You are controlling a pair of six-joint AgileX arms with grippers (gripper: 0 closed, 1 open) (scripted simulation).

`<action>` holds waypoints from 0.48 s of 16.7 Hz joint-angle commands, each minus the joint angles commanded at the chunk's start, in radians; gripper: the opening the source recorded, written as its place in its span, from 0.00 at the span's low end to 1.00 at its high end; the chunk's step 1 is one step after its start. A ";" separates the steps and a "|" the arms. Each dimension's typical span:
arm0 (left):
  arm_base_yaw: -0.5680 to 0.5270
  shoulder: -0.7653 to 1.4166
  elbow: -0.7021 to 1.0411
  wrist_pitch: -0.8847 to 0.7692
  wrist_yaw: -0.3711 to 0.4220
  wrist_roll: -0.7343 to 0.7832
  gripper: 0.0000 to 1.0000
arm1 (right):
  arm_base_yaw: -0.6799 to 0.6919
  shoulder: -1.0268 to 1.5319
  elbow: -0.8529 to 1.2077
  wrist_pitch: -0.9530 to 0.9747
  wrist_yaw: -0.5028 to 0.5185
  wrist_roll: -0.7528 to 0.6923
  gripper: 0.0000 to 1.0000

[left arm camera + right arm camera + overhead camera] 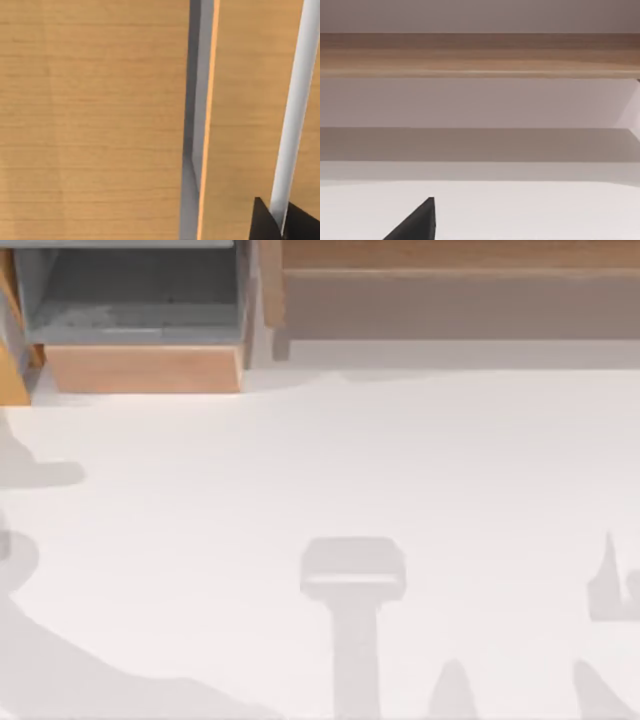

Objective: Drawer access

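The drawer (10, 365) is an orange-brown sliver at the top view's far left edge, cut off by the frame. The left wrist view looks close onto its wood front (245, 100), where a pale grey bar handle (295, 115) runs along it. A narrow grey gap (195, 125) separates this front from the wood panel beside it. My left gripper (281, 225) has a dark finger on each side of the handle's end, shut on it. In the right wrist view a dark part of my right gripper (417, 222) hangs over the white table, facing a wooden shelf.
An open grey compartment above a paler tan base stands at the back left. A long wooden shelf unit (450, 290) spans the back right. Arm shadows fall on the white table (320, 470).
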 joint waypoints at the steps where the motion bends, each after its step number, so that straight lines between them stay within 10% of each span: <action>1: 0.005 -0.011 -0.019 0.013 0.005 0.001 0.00 | 0.000 0.000 0.000 0.000 0.000 0.000 1.00; 8: 0.014 -0.021 -0.038 0.028 0.010 0.004 0.00 | 0.000 0.000 0.000 0.000 0.000 0.000 1.00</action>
